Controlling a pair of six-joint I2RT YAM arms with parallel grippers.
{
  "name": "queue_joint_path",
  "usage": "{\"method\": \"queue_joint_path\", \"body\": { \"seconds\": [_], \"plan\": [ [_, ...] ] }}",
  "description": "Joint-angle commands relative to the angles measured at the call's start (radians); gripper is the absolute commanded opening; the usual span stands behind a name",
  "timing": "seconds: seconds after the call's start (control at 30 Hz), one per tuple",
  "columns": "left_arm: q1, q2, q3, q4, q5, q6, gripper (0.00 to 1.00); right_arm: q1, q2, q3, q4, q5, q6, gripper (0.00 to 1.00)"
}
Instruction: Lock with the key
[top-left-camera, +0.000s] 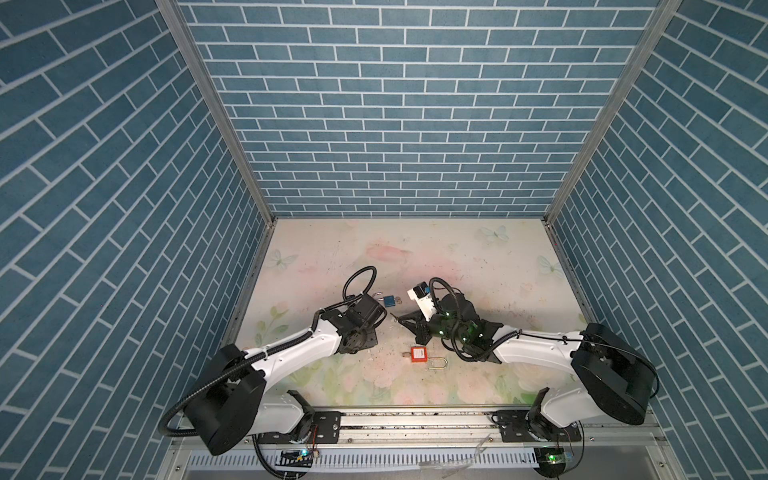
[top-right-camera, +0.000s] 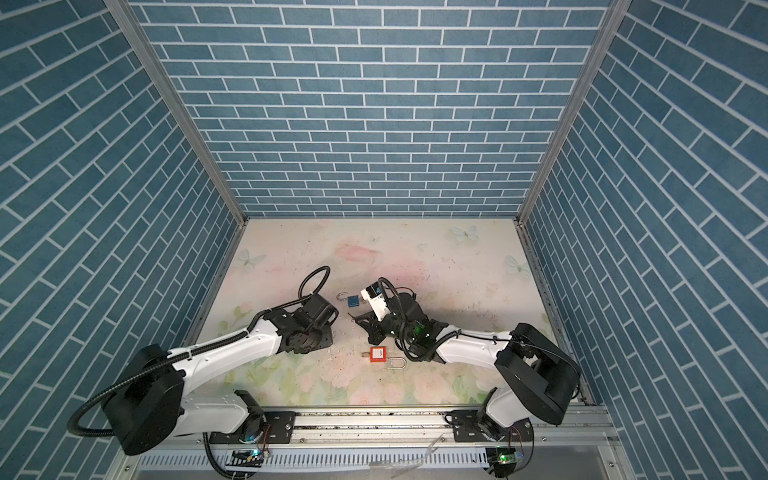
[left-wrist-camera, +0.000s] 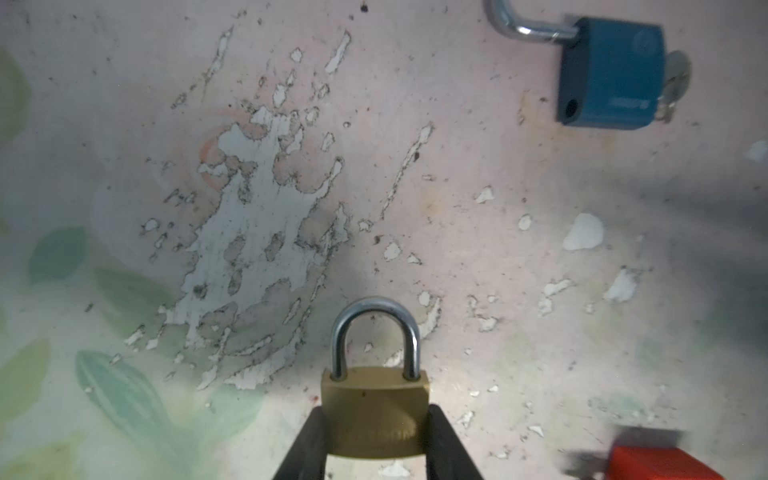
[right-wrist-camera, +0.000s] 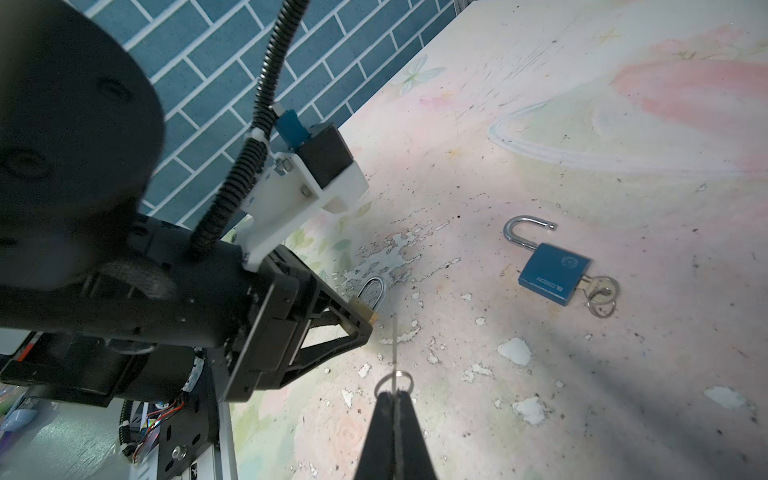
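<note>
Left pincer (left-wrist-camera: 376, 432) pinches the brass padlock (left-wrist-camera: 374, 395) by its body sides. It looks lifted clear of the desk (top-left-camera: 457, 257), and the shackle looks seated in both holes. Right pincer (right-wrist-camera: 392, 395) is pressed tight on the key (right-wrist-camera: 394, 340), blade aimed at the padlock's shackle side, tip close but apart.

My read: both parts are in hand, insertion and turn not yet done. Keyway is hidden, so I can't check alignment.

Around: blue padlock (right-wrist-camera: 552, 278) lies open on the desk just beyond the gap, with its own key in it. Red padlock (top-left-camera: 419, 353) lies flat nearer the robot's side. Neither blocks the approach line.
</note>
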Motion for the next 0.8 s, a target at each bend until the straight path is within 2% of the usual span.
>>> {"method": "queue_joint_path", "body": {
  "seconds": [0.0,0.33,0.53,0.77],
  "plan": [
    [-0.005,0.036,0.036,0.005,-0.066,0.066,0.0,0.003,0.019,-0.019,0.0,0.007,-0.02,0.0],
    [0.0,0.141,0.089,0.037,-0.106,0.145,0.0,0.003,0.045,-0.023,0.006,0.004,-0.011,0.0],
    [-0.002,0.169,0.115,0.013,-0.143,0.16,0.29,0.002,0.059,-0.02,0.005,0.001,-0.008,0.0],
    [0.008,0.179,0.114,0.028,-0.143,0.191,0.39,0.003,0.066,-0.014,0.001,0.001,-0.003,0.0]
  ]
}}
